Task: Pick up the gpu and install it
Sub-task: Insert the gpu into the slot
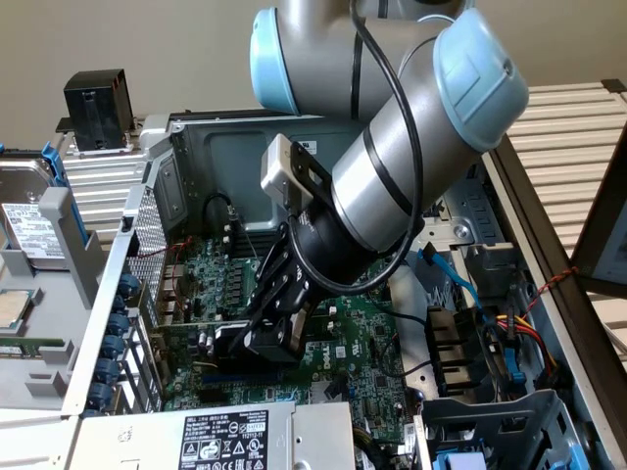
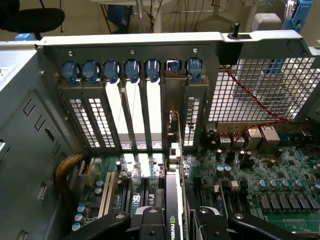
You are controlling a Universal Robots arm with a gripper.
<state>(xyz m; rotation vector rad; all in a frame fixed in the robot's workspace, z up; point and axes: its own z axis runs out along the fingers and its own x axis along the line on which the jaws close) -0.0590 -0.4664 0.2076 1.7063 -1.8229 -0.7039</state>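
Exterior view: parked outside the open case (image 1: 225,137), up high, tilted down onto the motherboard (image 1: 362,328), medium range, arm (image 1: 411,166) in from 1 o'clock. Wrist view: way closer, low over the board, facing the slot wall (image 2: 130,54) past the gripper (image 2: 176,225). Shared bits: gpu (image 1: 223,341), board, blue clips (image 1: 108,382) at exterior's 8 o'clock.

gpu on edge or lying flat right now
Upright on edge: the gpu stands vertical, clamped in the pincer, over the motherboard, bracket end toward the rear slot covers. Fully seated or not: cannot tell.
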